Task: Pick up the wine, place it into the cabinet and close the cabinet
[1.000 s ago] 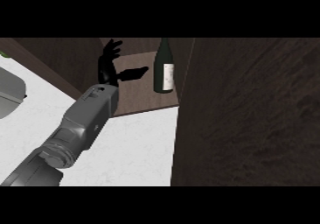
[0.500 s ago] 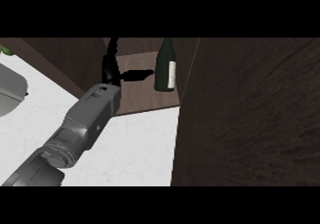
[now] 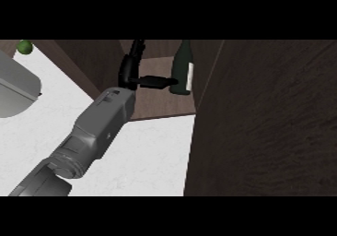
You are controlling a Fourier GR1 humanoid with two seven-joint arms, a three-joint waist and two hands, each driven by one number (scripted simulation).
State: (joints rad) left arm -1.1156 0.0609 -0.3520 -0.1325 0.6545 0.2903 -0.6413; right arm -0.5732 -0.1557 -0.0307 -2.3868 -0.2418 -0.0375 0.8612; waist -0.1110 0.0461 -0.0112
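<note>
Since a second ago my left hand (image 3: 134, 73) turned edge-on, its fingers now straight and together, the thumb touching the wine bottle (image 3: 183, 69). At 12 o'clock the bottle stands inside the cabinet (image 3: 266, 115); I cannot read its white label (image 3: 190, 76).

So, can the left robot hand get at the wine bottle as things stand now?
Probably yes. The left robot hand is inside the open cabinet, its thumb reaching to the wine bottle, and nothing stands between them.

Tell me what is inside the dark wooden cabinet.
A dark green wine bottle with a white label stands on the shelf of the dark wooden cabinet, the left hand reaching beside it. The door panel hides the cabinet's right side.
</note>
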